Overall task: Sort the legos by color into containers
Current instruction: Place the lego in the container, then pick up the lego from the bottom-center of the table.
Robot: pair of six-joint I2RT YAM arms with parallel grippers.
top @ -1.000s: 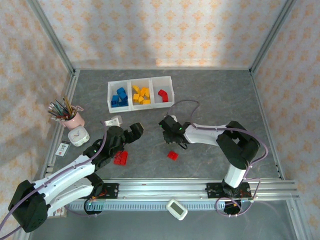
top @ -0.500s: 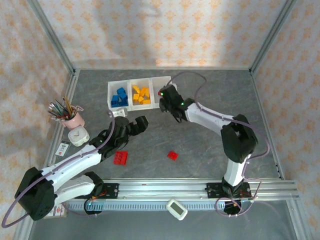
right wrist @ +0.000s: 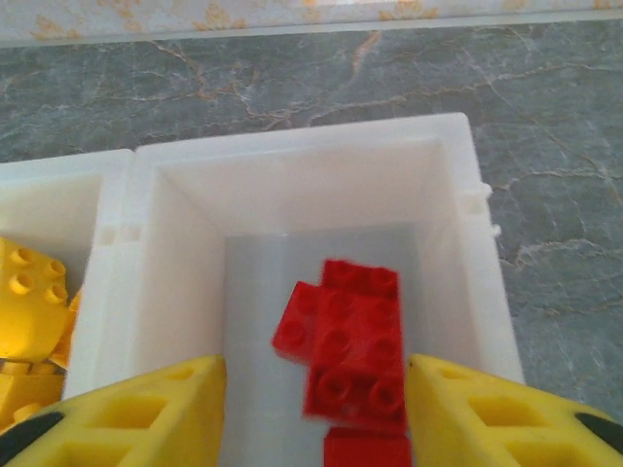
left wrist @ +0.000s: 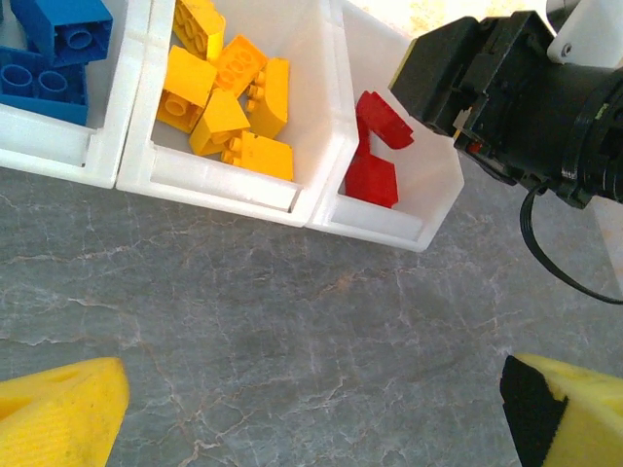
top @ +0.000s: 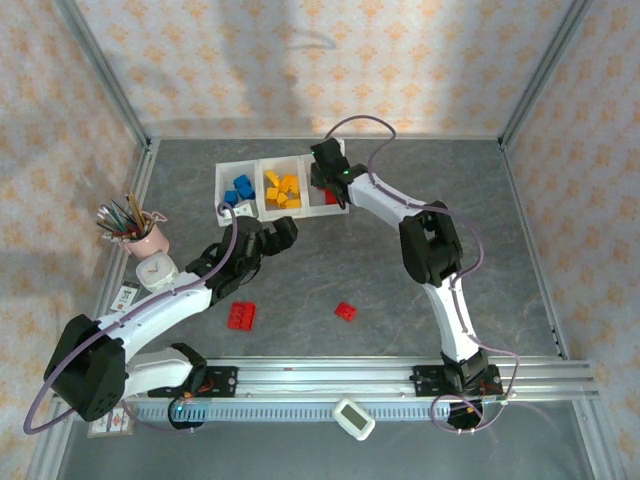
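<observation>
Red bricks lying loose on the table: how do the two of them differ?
The left red brick is the bigger, longer one; the right red brick is small and square. The left one lies close beside the left arm; the right one lies in the open between the arms. Both are red, on the table, outside the containers.

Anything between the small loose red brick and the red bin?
Bare table lies between the small red brick and the red bin, but the right gripper hovers open over the bin's mouth.
</observation>
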